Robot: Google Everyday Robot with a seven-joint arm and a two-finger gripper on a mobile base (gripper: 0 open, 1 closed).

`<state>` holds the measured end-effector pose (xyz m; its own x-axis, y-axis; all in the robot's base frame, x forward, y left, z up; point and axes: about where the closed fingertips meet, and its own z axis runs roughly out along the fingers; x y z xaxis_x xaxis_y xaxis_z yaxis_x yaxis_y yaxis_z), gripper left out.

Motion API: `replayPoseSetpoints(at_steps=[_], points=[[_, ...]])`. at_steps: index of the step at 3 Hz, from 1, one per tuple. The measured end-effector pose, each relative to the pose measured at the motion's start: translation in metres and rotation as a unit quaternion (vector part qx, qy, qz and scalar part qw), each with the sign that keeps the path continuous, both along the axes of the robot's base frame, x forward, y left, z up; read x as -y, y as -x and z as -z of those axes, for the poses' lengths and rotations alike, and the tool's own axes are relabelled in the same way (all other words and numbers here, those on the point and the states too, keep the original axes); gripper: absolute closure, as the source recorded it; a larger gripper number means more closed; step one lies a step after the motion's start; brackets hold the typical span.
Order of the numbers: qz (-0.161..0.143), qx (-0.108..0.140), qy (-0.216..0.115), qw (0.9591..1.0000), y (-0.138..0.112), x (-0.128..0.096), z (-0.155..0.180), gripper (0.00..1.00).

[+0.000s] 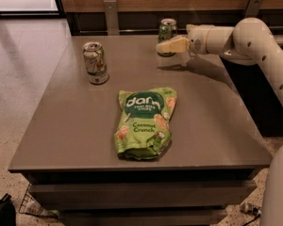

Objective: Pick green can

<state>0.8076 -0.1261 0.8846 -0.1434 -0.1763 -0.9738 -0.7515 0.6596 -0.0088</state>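
Green can (167,30): upright by the tabletop's far edge.
Gripper (164,46): in front of the can's lower half; whether it grips cannot be told.
Coconut crunch bag (145,122): flat, mid-table.

slim dark-green metal drink can (167,32): dark green body, pale markings, silver top. cream-white plastic gripper (162,47) sits at 1 o'clock on the counter, across the can's lower part. glossy white arm shell (254,39): small dark dots. whitish-silver metal can (95,62) at 11 o'clock: green and red marks. light-green foil snack bag (145,122): dark green oval, white lettering, orange-tan snack pictures. flat grey-brown counter (217,121): plain.
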Motion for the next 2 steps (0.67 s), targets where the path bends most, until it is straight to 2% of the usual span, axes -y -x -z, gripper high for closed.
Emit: replayPoseSetpoints(at_steps=[1,2], points=[[-0.009,0.011,-0.006,0.9999,-0.0085,-0.0088,0.0076,0.18],[-0.02,0.023,-0.012,0.9995,-0.015,-0.0182,0.0088,0.41]])
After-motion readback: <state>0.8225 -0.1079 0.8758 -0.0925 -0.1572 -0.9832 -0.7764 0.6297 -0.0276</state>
